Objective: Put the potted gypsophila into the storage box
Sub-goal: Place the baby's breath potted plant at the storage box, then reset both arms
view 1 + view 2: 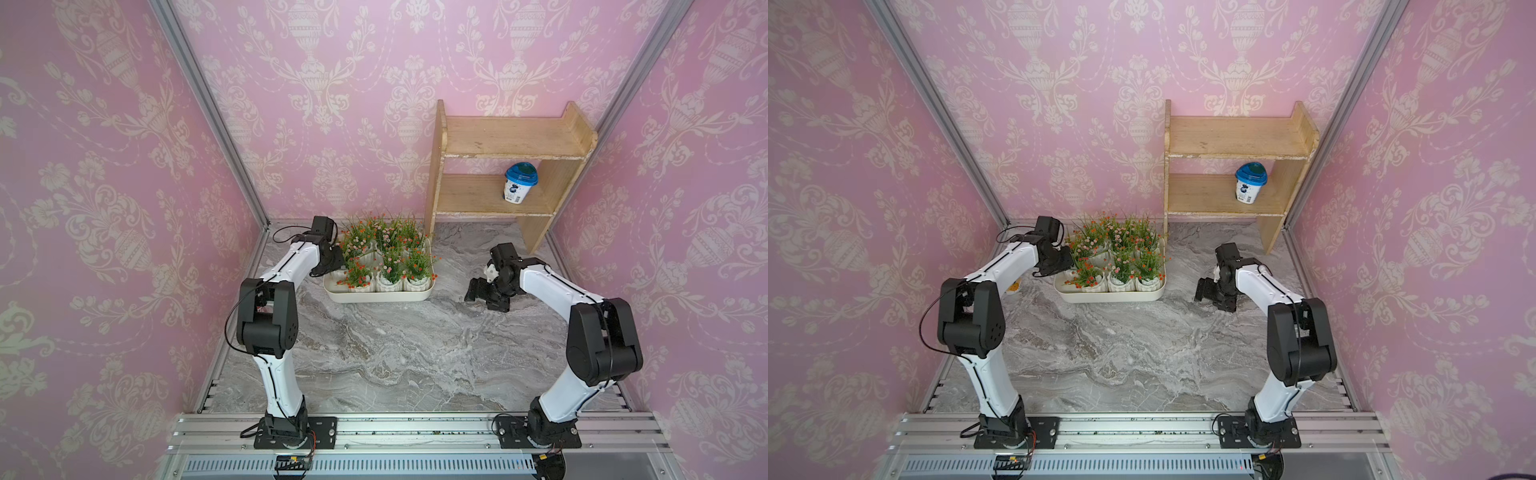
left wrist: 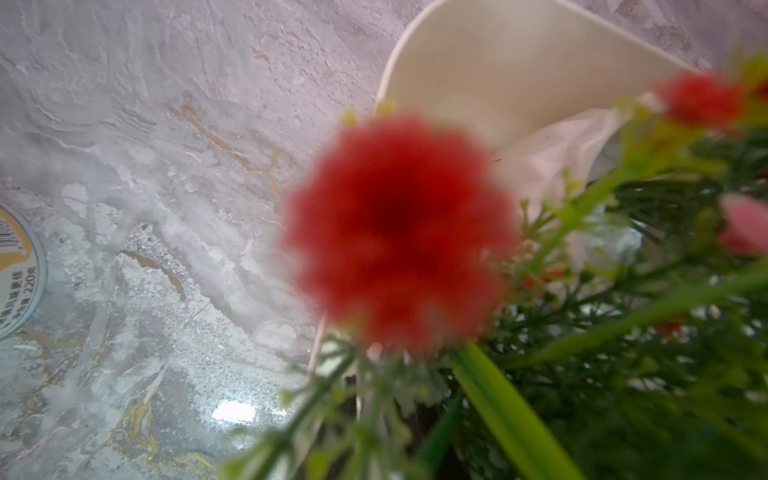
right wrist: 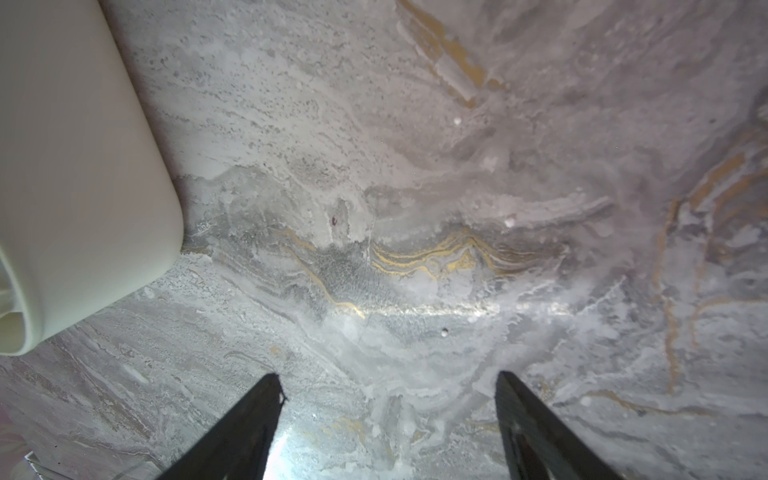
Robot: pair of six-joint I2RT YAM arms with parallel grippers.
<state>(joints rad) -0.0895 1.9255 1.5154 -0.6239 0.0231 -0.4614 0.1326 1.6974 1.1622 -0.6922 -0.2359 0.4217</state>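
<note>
Red blossom (image 2: 395,232) blurred, filling left wrist view, since left jaws deep among potted gypsophila (image 1: 390,266) packed in storage box (image 1: 382,296), cannot tell whether gripping; right jaws gaping empty above worktop (image 3: 415,166), likely parked clear

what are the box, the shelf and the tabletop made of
Box: looks like plastic, smooth cream, semi-matt, with rounded moulded corners and a rolled rim.
Shelf: bare pale wood, visible grain, rough chipped edges.
Tabletop: grey marble look with gold veins, slightly glossy; could be stone or a printed surface.
</note>
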